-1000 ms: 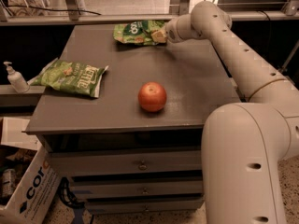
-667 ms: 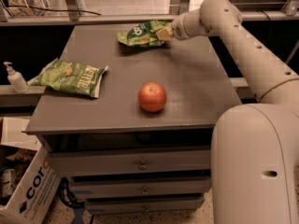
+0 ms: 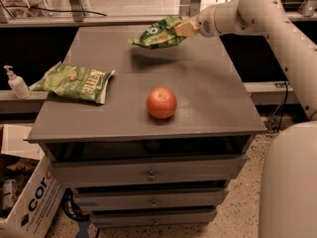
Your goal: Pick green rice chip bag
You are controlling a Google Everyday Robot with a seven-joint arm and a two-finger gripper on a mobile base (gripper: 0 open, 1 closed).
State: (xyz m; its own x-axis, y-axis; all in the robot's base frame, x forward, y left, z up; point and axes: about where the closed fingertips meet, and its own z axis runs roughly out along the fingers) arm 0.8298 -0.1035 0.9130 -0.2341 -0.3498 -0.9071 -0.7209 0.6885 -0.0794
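Note:
The green rice chip bag (image 3: 156,33) is small, crinkled and bright green with a dark round logo. It hangs in the air above the far part of the grey cabinet top (image 3: 208,93), with its shadow on the surface below. My gripper (image 3: 181,28) is shut on the bag's right end and holds it up. The white arm reaches in from the upper right.
A larger pale green "KETTLE" bag (image 3: 75,82) lies at the cabinet's left edge. A red apple (image 3: 161,103) sits near the front middle. A sanitizer bottle (image 3: 16,82) stands on a ledge to the left. A cardboard box (image 3: 29,202) is on the floor at lower left.
The gripper has lifted the green rice chip bag off the cabinet top; it now hangs clear of the surface.

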